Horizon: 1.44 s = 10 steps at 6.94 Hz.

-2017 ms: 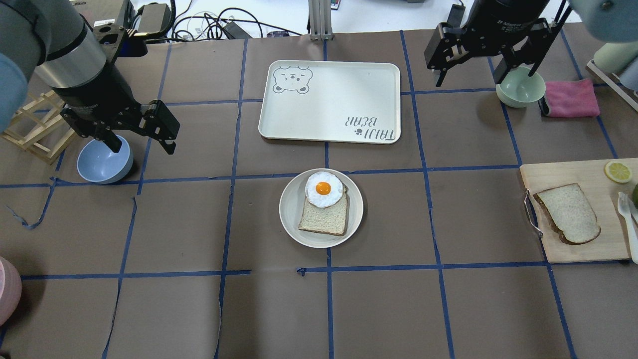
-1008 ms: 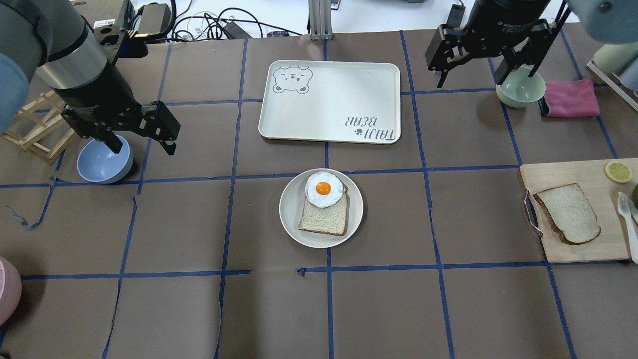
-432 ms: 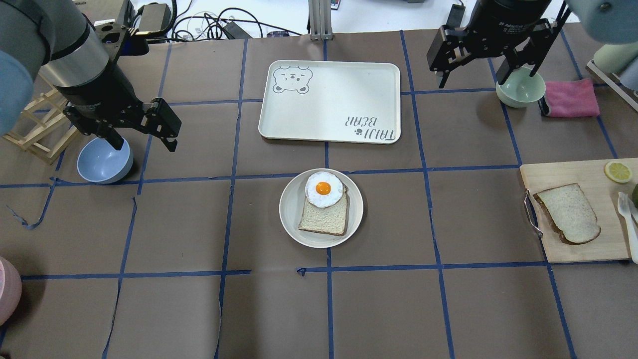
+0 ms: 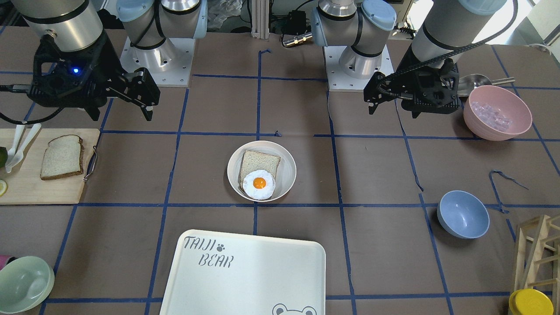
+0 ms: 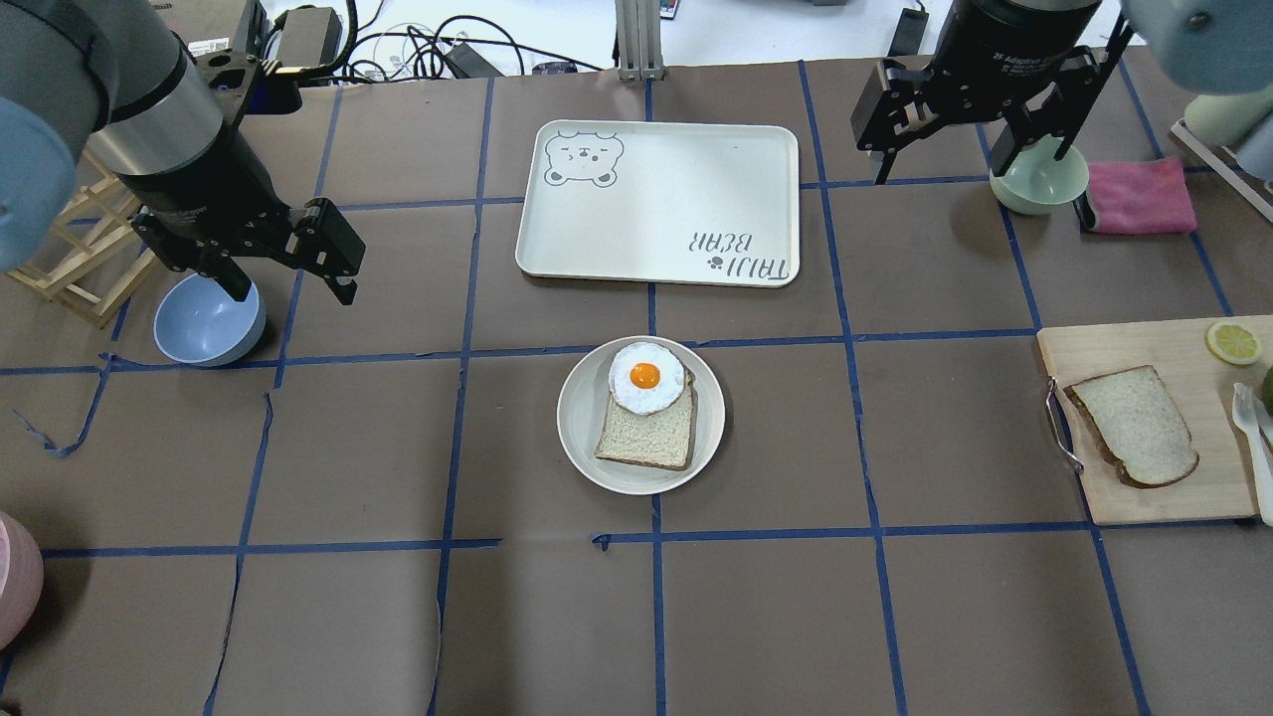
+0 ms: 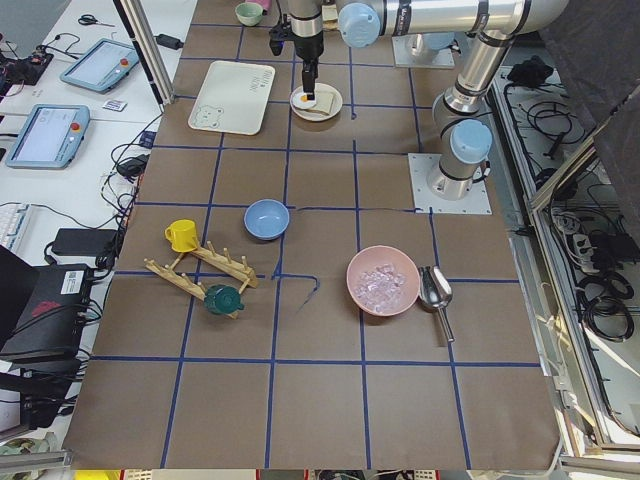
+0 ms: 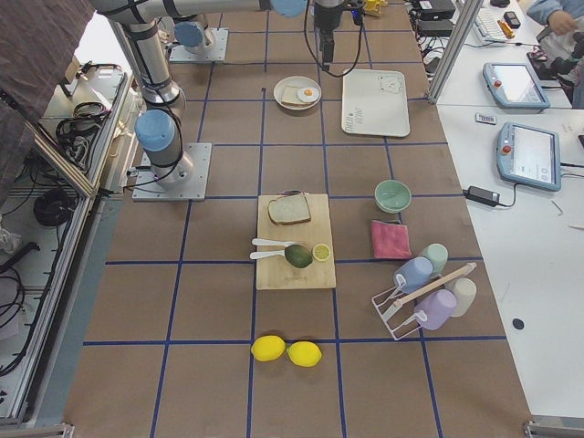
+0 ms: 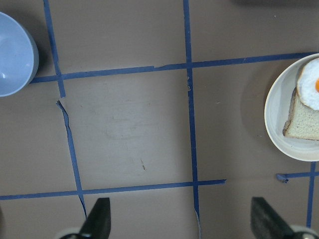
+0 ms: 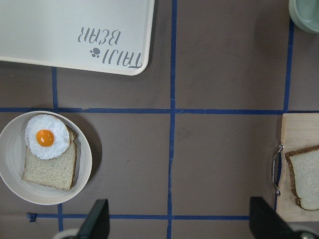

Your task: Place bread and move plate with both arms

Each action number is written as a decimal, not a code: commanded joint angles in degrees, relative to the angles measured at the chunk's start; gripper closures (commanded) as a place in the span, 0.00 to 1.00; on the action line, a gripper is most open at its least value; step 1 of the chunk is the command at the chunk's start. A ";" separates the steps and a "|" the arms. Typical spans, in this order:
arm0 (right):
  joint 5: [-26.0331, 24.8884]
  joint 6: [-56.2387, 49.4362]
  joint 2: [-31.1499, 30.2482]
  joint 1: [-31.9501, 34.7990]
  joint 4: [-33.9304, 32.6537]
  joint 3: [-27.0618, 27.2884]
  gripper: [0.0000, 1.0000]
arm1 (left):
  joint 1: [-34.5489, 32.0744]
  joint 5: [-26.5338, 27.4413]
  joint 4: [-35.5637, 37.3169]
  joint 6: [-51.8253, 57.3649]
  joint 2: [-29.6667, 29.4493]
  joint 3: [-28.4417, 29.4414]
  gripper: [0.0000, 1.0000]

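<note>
Your bread [image 5: 1134,425] is lying mid-right, well apart from the right end effector [image 5: 973,164] at upper right; it and the left end effector [image 5: 291,291] are hanging released.

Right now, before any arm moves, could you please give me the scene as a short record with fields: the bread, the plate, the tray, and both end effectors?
bread: flat on the cutting board, not yet picked up
plate: table centre, holds a squarer slice with a fried egg on top
tray: beyond the plate, apart from it
left end effector: open, holds nothing, high over the table
right end effector: open, holds nothing, high over the table
</note>
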 commanded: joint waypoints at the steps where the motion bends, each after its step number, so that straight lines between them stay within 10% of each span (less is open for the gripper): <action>1: -0.04 -0.04 0.05 0.00 -0.11 0.25 0.00 | -0.01 -0.06 0.01 0.00 -0.08 0.03 0.00; 4: -1.00 -0.13 0.05 -0.35 -0.11 0.78 0.00 | -0.01 -0.06 0.01 0.00 -0.34 -0.06 0.00; 6: -10.78 -0.39 0.14 -1.84 -0.37 4.44 0.00 | -0.01 0.03 -0.08 0.09 -0.52 -0.06 0.00; 10: -17.71 -14.99 0.14 -14.10 -21.55 24.10 0.04 | -0.01 0.11 0.00 0.09 -0.25 -0.94 0.00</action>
